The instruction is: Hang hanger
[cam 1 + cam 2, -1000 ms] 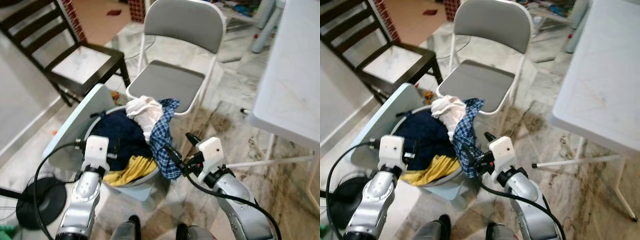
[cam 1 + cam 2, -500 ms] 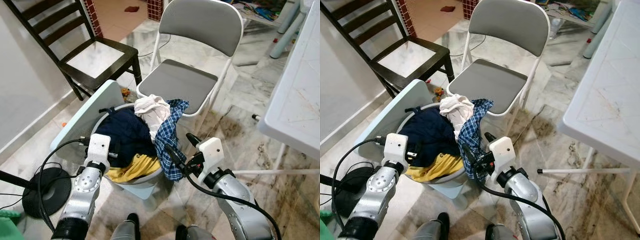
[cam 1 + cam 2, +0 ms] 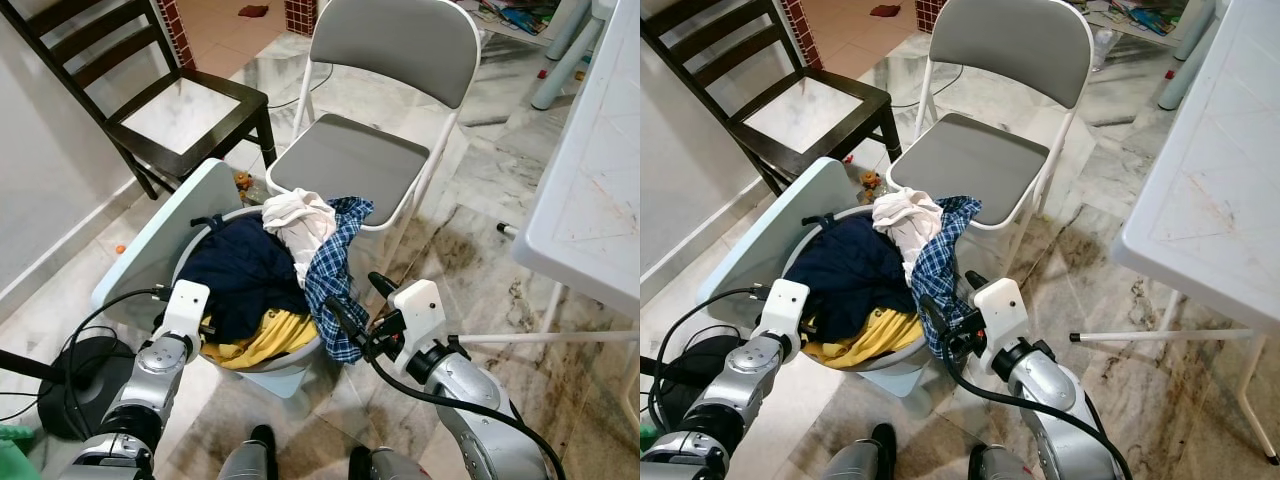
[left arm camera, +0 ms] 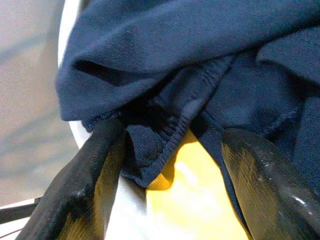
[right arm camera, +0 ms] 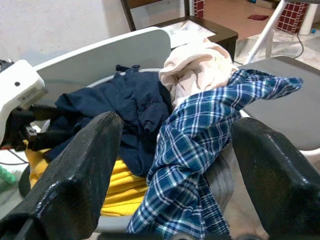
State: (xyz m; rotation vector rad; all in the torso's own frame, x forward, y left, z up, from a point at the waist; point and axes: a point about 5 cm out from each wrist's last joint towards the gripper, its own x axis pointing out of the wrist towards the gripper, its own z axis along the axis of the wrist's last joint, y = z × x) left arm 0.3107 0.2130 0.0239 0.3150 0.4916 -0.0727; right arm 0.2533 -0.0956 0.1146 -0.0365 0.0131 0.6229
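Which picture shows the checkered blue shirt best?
The right wrist view: the plaid shirt hangs large and sharp between the right gripper's open fingers. Both eye views show it smaller, draped over the basket rim. The left wrist view shows navy and yellow clothes instead.

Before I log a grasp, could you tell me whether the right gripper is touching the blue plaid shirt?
Cannot tell. In the right wrist view the right gripper is open with the blue plaid shirt between its fingers, but neither contact nor gap shows plainly.

Floor: veined marble tiles [image 3: 470, 250], stained near centre | Wall: plain pale wall [image 3: 45, 190], left | Seating: grey folding chair [image 3: 385, 100], white frame; dark wooden chair [image 3: 150, 95] beside it | Right: white counter [image 3: 600, 180] on thin legs | Far: brick-red pillars [image 3: 300, 15]
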